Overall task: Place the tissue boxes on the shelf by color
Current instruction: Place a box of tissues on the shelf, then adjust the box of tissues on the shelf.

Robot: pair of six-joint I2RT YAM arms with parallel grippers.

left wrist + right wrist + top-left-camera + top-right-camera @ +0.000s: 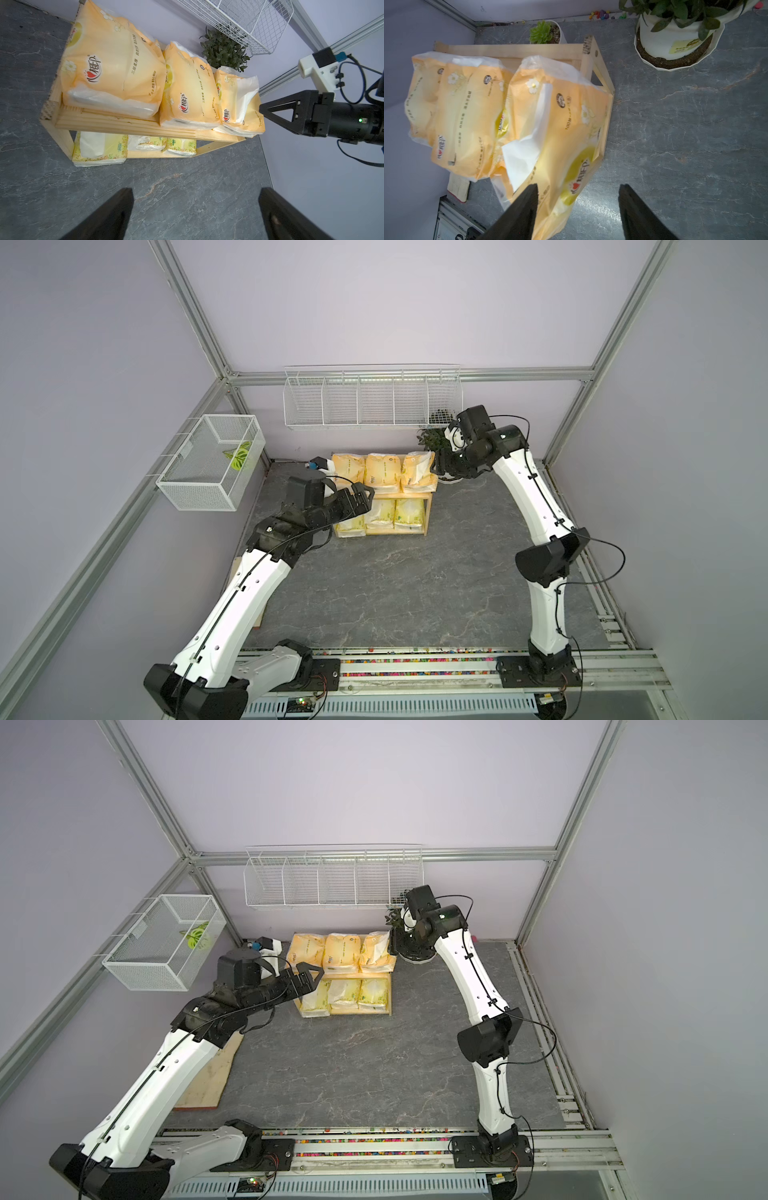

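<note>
**Top views.** One pale two-tier shelf [428, 512] at the back of the grey worktop [395, 585], near the wall. Upper tier holds three orange tissue boxes [383, 470] side by side. Lower tier holds three yellow tissue boxes [380, 514], the leftmost jutting forward past the frame. The left gripper [363, 494] hovers at the shelf's left front corner, hiding part of it. The right gripper [394, 947] sits at the shelf's right end, between the rightmost orange pack and a potted plant [432, 438]. A long wire basket [372, 400] hangs on the wall above.

**Left wrist.** The left gripper [195, 209] has its jaws wide apart over bare worktop, with nothing between them. The right gripper [270, 112] has its tip at the outer end of the rightmost orange pack; contact cannot be told.

**Right wrist.** The right gripper [577, 209] has its jaws apart. One finger [525, 209] overlaps the nearest orange pack and the other is over the worktop. That pack lies on the shelf [604, 68] with its corner overhanging, unclamped. A small succulent [544, 32] stands behind the shelf, and the potted plant [675, 41] stands beside its end.
</note>
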